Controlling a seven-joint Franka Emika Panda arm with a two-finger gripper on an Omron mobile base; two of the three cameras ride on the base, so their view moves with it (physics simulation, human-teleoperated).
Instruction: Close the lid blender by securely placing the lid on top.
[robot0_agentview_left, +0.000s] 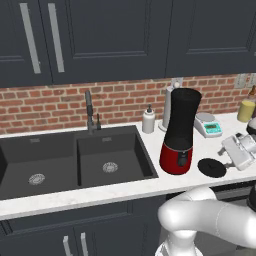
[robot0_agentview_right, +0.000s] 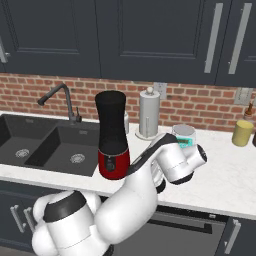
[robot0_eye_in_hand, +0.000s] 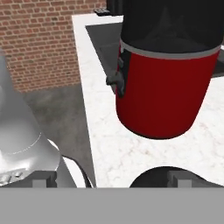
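The tall black cylindrical blender on its glossy red base is being left uncovered; the flat round black lid is lying on the white counter beside it, ungrasped; the two-finger gripper is being held apart nearby

A red brick backsplash runs behind a white marble bench, under dark navy wall cabinets with long silver bar handles. A black double-basin sink with 2 round drains is set into the bench, a dark faucet upright behind it. Matching dark base cabinets stand below.
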